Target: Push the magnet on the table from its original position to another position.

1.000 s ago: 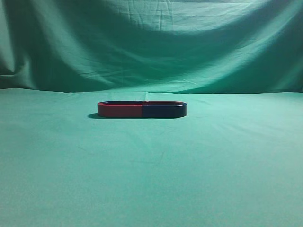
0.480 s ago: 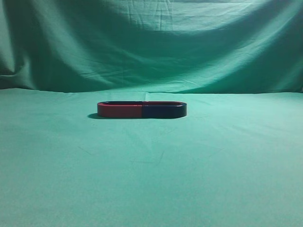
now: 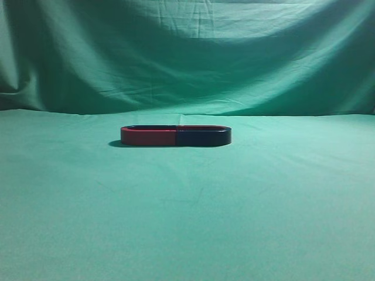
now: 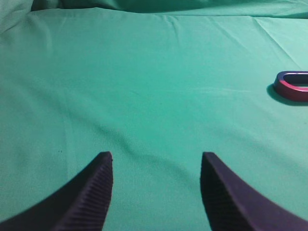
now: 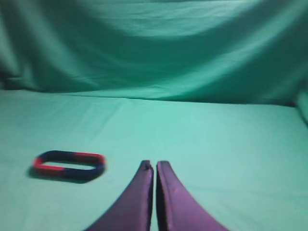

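The magnet [image 3: 202, 137] is a U-shaped piece with one navy leg and one red leg. It lies flat on the green-cloth table [image 3: 187, 222], joined end to end with another such magnet [image 3: 147, 136] into one oval. Neither gripper shows in the exterior view. My left gripper [image 4: 156, 156] is open and empty over bare cloth; only the oval's left end [image 4: 293, 87] shows at that view's right edge. My right gripper [image 5: 154, 164] is shut and empty, with the oval to its left, the nearer side red at left and navy at right.
A draped green cloth backdrop [image 3: 187, 58] hangs behind the table. Green cloth surface lies all round the oval, with slight wrinkles.
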Action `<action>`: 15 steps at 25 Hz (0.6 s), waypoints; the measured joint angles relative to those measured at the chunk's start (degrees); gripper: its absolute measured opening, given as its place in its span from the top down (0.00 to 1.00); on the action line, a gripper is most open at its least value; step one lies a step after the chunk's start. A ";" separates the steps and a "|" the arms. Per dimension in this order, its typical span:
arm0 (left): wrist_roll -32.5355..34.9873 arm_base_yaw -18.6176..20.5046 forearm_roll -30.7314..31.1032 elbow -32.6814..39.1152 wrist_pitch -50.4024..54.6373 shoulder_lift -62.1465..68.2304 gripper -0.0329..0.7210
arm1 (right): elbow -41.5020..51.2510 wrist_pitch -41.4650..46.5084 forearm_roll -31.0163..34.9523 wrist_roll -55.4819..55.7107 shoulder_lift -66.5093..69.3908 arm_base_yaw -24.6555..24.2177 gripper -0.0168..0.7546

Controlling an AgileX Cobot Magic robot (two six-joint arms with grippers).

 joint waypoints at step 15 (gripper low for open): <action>0.00 0.00 0.00 0.00 0.00 0.00 0.46 | 18.50 -4.25 1.65 0.20 -4.94 -14.22 0.98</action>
